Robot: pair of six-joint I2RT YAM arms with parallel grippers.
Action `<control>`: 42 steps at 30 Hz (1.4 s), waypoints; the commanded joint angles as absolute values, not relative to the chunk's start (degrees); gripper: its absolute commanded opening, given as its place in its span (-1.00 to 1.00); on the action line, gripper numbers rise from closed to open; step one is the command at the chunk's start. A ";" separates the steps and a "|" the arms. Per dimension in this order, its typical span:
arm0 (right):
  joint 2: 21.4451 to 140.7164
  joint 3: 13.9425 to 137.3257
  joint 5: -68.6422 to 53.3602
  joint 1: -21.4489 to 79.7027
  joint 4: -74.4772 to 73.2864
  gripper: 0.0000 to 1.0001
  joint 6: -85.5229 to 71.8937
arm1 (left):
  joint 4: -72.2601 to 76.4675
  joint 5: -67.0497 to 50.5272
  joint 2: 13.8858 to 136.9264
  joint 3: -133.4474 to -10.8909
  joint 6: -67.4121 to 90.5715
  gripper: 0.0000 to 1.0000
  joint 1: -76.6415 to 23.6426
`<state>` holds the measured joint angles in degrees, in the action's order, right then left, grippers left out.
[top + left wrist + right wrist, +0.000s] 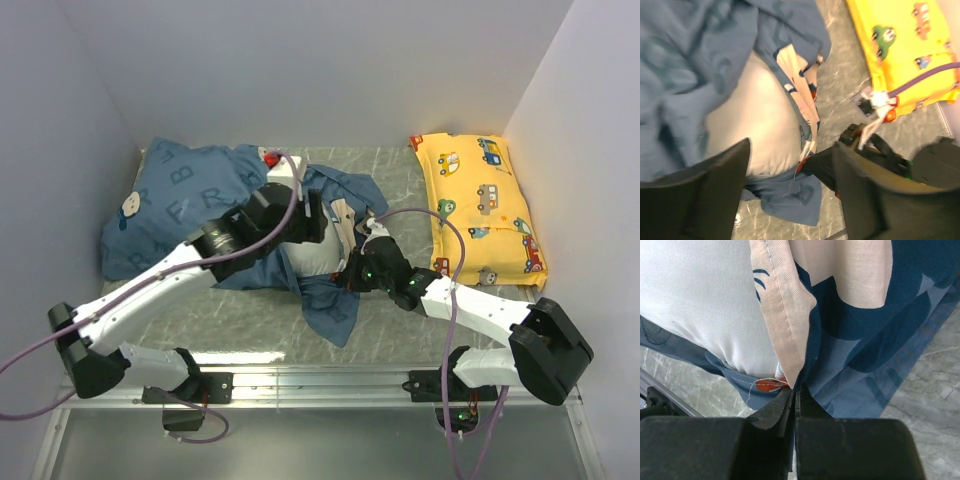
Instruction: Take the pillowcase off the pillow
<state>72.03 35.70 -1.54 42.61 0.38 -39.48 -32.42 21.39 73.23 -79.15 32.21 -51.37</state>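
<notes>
The dark blue pillowcase (pixel 185 195) lies bunched at the left and middle of the table, its open end pulled back. The white pillow (pixel 318 257) shows bare at that opening; it also fills part of the left wrist view (pixel 757 125) and part of the right wrist view (pixel 705 305). My left gripper (pixel 312 218) is open, its jaws spread just above the bare pillow end. My right gripper (pixel 355 272) is shut on the pillowcase's hem (pixel 790 360), where the cream edge meets the blue cloth (pixel 865 365).
A yellow pillow printed with cartoon vehicles (pixel 482 205) lies along the right wall and shows in the left wrist view (pixel 905 45). A loose blue flap (pixel 335 310) lies on the marbled tabletop (pixel 240 320). White walls close in on three sides.
</notes>
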 commanded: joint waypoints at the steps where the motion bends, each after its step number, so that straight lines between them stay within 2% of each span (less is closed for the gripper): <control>1: 70.93 37.88 -1.14 42.80 0.53 -1.00 -39.64 | -28.31 23.73 76.46 -76.21 35.95 0.50 -51.94; 3: 70.58 37.62 -0.71 42.71 0.44 -1.00 -39.73 | -26.46 24.34 77.78 -73.48 36.73 0.73 -52.03; 6: 70.31 36.83 -0.61 42.71 0.61 -1.00 -40.08 | -26.11 26.80 80.50 -71.28 37.26 0.85 -52.38; 12: 70.49 36.04 -0.70 42.72 1.93 -1.00 -40.87 | -24.70 27.94 87.00 -69.61 37.53 0.93 -53.35; 18: 69.52 35.33 -0.88 42.80 2.64 -1.00 -41.13 | -30.85 40.33 96.14 -73.91 40.86 0.95 -53.35; 20: 68.91 34.54 -0.62 42.89 3.08 -1.00 -41.22 | -32.60 42.79 99.39 -75.83 41.48 0.84 -53.26; 21: 68.56 34.37 -0.62 42.89 3.08 -1.00 -41.13 | -33.30 43.32 100.62 -76.72 41.57 0.55 -53.26; 23: 67.68 33.84 -0.61 42.89 3.16 -1.00 -41.31 | -33.92 44.47 103.61 -78.74 40.79 0.13 -53.26; 24: 67.33 33.75 -0.53 42.89 3.08 -1.00 -41.22 | -34.10 44.65 104.41 -79.53 40.43 -0.54 -53.26; 25: 66.89 33.49 -0.53 42.98 2.73 -1.00 -41.05 | -34.54 44.82 105.63 -81.54 40.26 -0.85 -53.17; 26: 66.71 33.31 -0.35 42.89 2.55 -1.00 -40.87 | -34.98 44.74 105.82 -82.61 39.64 -0.99 -52.91; 42: 64.16 26.10 2.20 42.80 4.74 -1.00 -41.84 | -33.05 23.05 99.94 -98.08 33.66 -0.99 -36.66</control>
<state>64.10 27.94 2.55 42.57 7.92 -41.30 -38.33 23.75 103.83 -93.27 35.55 -40.93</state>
